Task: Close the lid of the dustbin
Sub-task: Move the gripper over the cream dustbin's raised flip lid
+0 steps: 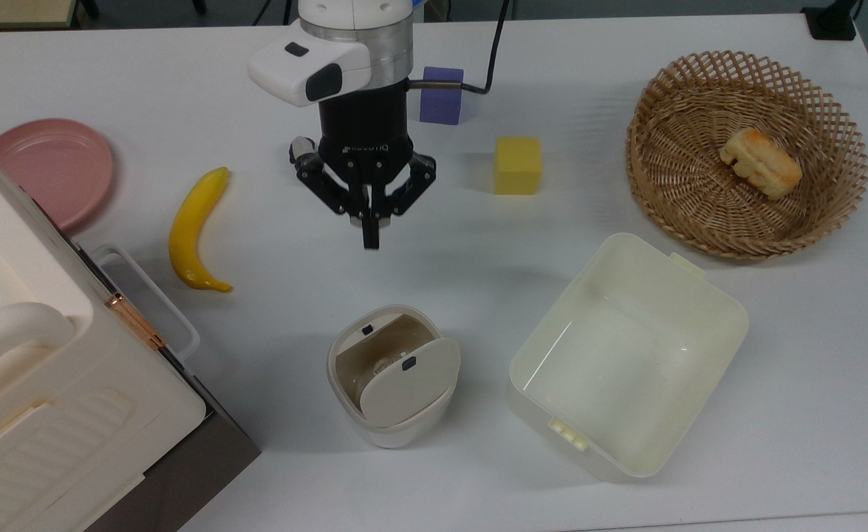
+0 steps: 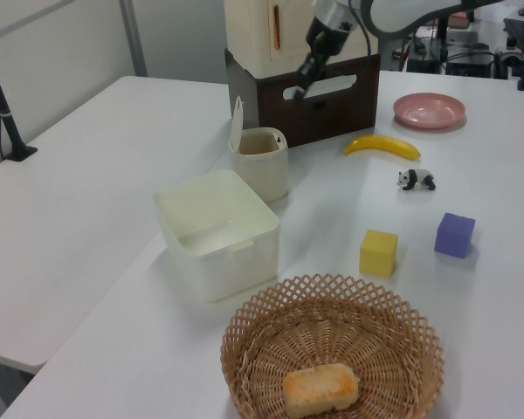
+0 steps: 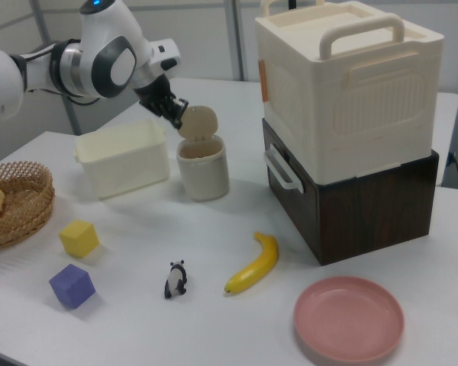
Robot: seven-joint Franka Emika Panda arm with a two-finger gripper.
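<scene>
The gripper (image 1: 371, 235), fingers pressed together, hangs short of the dustbin (image 1: 391, 425). Its lid (image 1: 408, 383) stands upright. It should come over the lid's top edge and press down gently.

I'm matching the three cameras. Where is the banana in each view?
Top view: banana at left, below the pink plate.
Left view: banana upper right, below the plate.
Right view: banana lower centre, upper left of the plate.
Shared landmark: the pink plate.

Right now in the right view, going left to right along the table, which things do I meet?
Wicker basket → purple cube → cream tub → toy panda → dustbin → banana → pink plate.
</scene>
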